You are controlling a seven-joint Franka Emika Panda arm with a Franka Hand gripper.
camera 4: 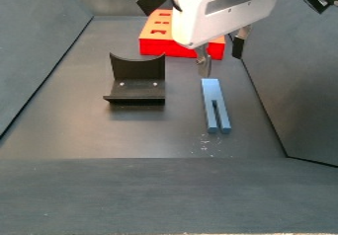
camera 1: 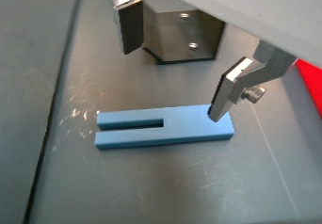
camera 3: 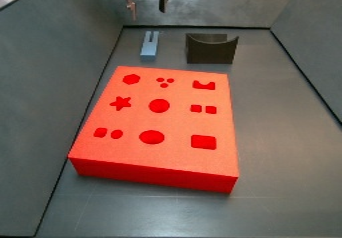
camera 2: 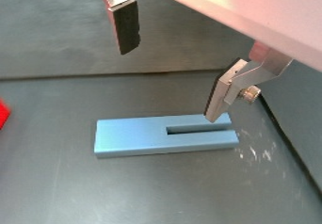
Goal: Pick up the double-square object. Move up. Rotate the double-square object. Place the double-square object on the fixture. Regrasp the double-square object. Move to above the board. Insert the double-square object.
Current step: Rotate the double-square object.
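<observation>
Your pincer (camera 1: 176, 63) hangs above the double-square object (camera 1: 164, 126), jaws spread wide and holding nothing; in both wrist views the two silver fingers with dark pads stand clear of the piece, one finger (camera 2: 224, 96) low over one end of it, the other (camera 2: 124, 25) higher and off to the side.

The double-square object (camera 4: 215, 104) lies flat on the dark floor (no desk here, just the bin floor); its long axis runs from the board (camera 3: 160, 122) end toward the open floor, roughly parallel to the side wall in a side view; the slot opens at one short end.

Key relation: the finger line runs slantwise to the long axis, so the jaws are not yet square to the narrow width; from these frames that looks wrong for a pinch across the slim sides; you need to turn the gripper to line up with the piece before going down, perhaps with a small shift to centre both pads on the flanks.

The fixture (camera 4: 134, 81) sits beside the piece, apart from it, with bare floor between; in a side view the fixture (camera 3: 210, 48) and the piece (camera 3: 151, 46) both lie past the board's far edge, not touching it.

Room: open floor on the side away from the board; the wall runs close along one flank of the piece, so watch the outer finger there; the pick-up is not yet done.
</observation>
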